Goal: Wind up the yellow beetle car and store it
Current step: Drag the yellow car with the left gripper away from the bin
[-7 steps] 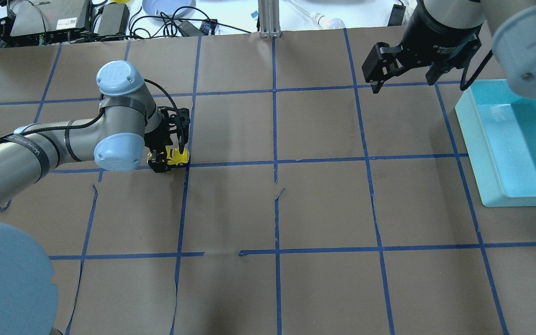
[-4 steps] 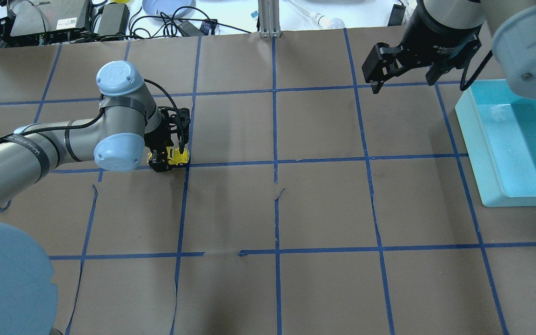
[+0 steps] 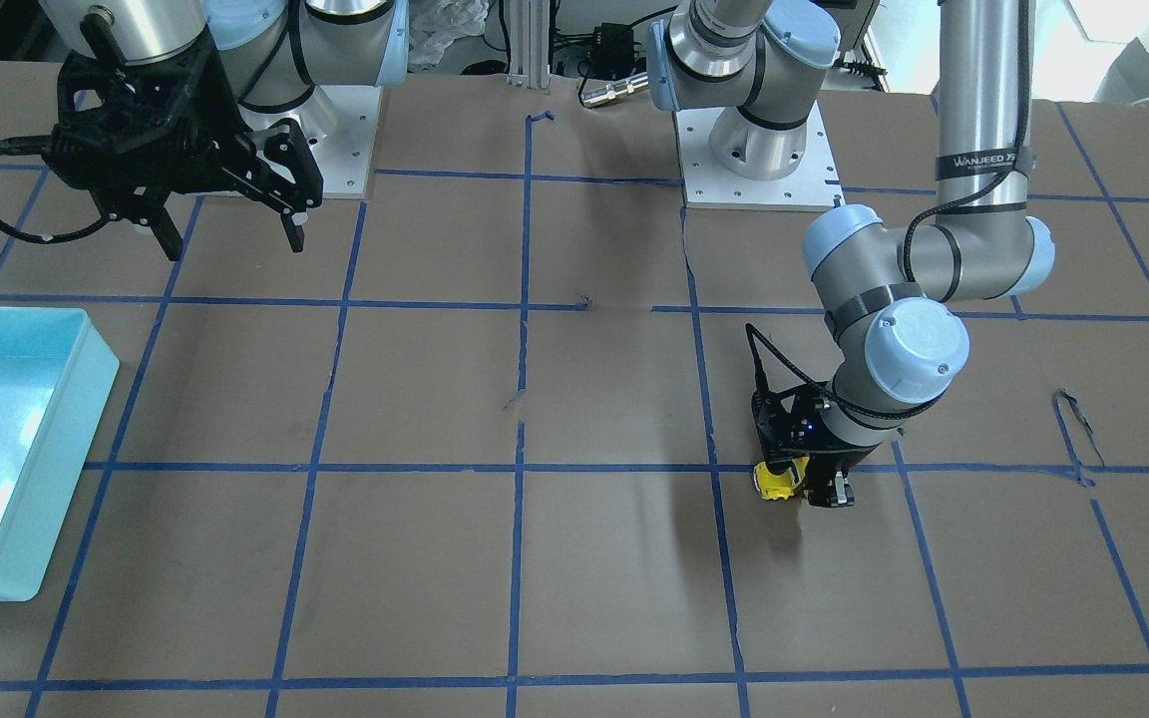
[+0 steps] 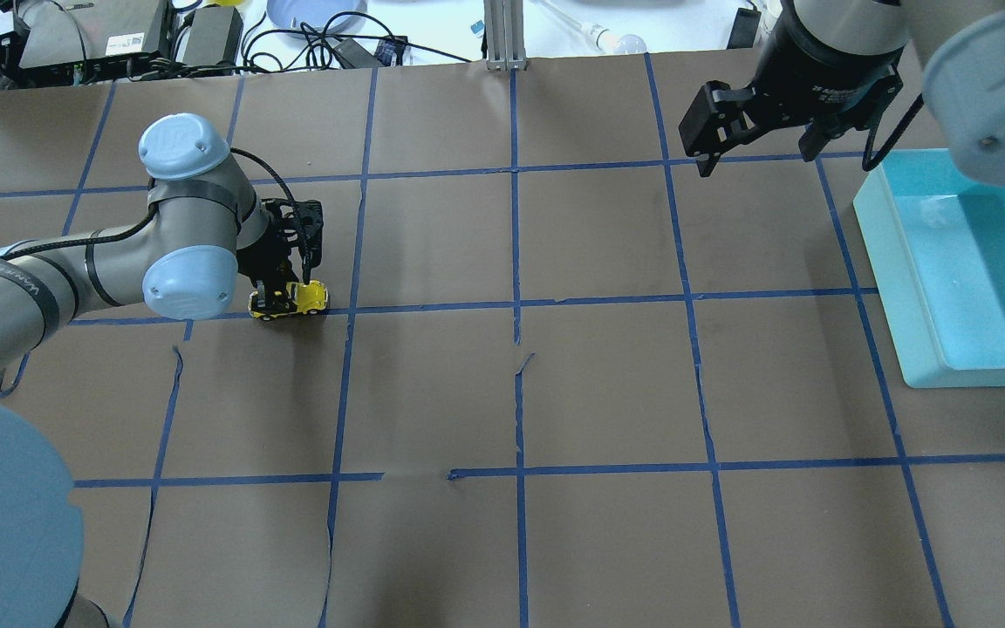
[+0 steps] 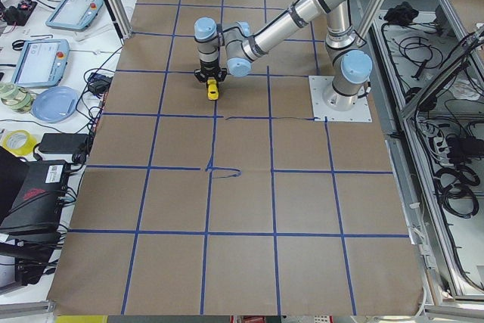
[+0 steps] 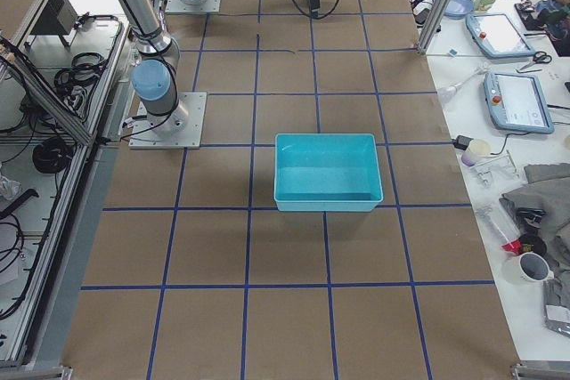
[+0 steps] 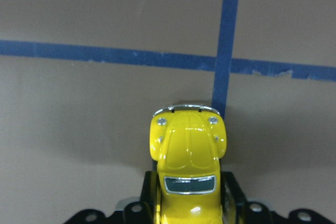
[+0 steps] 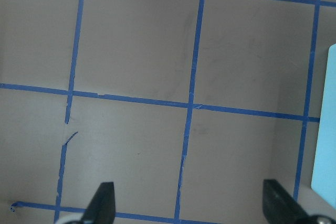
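Left hand [image 4: 280,301] is clamping the car [image 4: 311,296] by its sides, nose sticking out, low at the surface [image 4: 607,392] on a tape line [image 4: 433,307], left of centre. Right hand [image 4: 755,159] is hanging with fingers apart, holding nothing, beside the bin [image 4: 895,288].

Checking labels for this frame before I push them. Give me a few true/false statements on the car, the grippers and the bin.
1. The left gripper is shut on the yellow beetle car. True.
2. The car lies in the teal bin. False: it is between the left gripper's fingers, far from the bin.
3. The right gripper is open and holds nothing. True.
4. The bin is on the robot's left side. False: it is on its right, close to the right gripper.
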